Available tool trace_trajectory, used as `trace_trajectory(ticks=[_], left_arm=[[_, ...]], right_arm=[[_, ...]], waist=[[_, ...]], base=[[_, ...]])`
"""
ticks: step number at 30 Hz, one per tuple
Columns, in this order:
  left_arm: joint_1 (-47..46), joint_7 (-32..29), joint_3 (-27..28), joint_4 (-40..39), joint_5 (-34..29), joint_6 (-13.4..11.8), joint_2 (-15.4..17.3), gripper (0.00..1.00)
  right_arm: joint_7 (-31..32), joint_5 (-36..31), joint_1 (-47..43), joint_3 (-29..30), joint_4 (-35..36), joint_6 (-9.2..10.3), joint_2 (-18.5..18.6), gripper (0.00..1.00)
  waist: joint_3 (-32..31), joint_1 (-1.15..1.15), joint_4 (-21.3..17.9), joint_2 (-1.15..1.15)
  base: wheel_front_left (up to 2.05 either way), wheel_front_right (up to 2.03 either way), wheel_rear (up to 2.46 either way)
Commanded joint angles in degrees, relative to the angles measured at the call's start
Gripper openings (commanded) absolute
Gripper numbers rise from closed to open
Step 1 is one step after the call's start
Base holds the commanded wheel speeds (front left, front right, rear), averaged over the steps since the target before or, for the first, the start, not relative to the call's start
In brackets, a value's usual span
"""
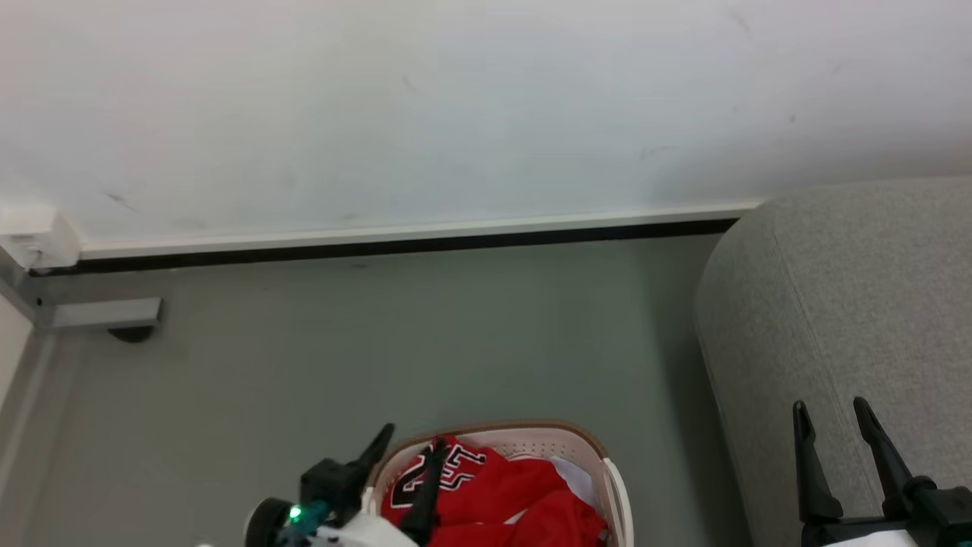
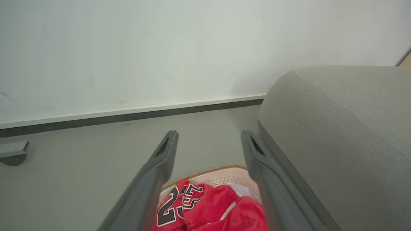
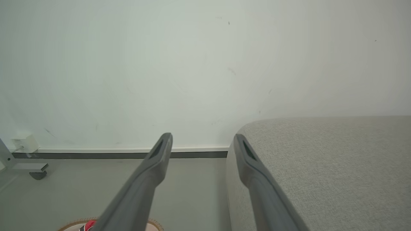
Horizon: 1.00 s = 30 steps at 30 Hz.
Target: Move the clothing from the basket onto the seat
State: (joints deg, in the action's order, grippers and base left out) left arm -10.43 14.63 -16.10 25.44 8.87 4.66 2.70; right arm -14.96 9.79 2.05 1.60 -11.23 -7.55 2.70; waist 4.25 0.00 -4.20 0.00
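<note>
- While the basket (image 1: 497, 428) stands on the grey floor (image 1: 380, 342), the clothing (image 1: 501, 486) lies inside it. It is a heap of bright red fabric, and the jersey on top shows black, white-edged numerals.
- A pale white cloth (image 1: 571, 472) also lies in the basket, at the edge of the red heap on the side nearest the seat (image 1: 850, 304).
- The seat stands just beside the basket, on the robot's right of it. Its rounded grey end rises well above the basket's brown rim.
- The left gripper (image 1: 412, 438) hangs over the side of the basket farthest from the seat. Its fingers are spread wide with nothing between them. One dark finger crosses in front of the jersey; whether it touches the fabric cannot be told.
- The right gripper (image 1: 829, 406) is well apart from the basket, on the seat side, in front of the grey upholstery. Its fingers are also spread wide and hold nothing.
- Beyond the basket, bare floor runs to a dark baseboard (image 1: 395, 247) and a pale wall (image 1: 456, 114).
- A grey metal foot (image 1: 106, 313) rests on the floor well apart from the basket, near the wall on the side away from the seat. A small white box (image 1: 30, 228) sits just above it.
</note>
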Motion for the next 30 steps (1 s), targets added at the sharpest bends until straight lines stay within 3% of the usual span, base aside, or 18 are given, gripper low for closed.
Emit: trace_trajectory(ticks=[1,21,30], left_arm=[[-2.4,-0.8,-1.8,1.9,1.4,0.7,0.4,1.0],[-16.3,-17.0,-25.1,17.2,16.7,2.8,0.4,1.0],[-20.5,-18.4,-29.5,25.4,18.2,2.8,0.4,1.0]], right_arm=[[-0.1,0.2,1.1,-0.2,0.4,0.12,0.1,1.0],[-0.1,1.6,10.4,-3.8,3.1,0.12,0.1,1.0],[-0.1,2.4,13.5,-5.0,4.0,0.12,0.1,1.0]], waist=[[1.8,0.0,-1.2,0.0],[16.7,0.0,-5.4,0.0],[22.6,0.0,-7.3,0.0]], base=[[0.0,0.0,0.0],[0.0,0.0,0.0],[0.0,0.0,0.0]])
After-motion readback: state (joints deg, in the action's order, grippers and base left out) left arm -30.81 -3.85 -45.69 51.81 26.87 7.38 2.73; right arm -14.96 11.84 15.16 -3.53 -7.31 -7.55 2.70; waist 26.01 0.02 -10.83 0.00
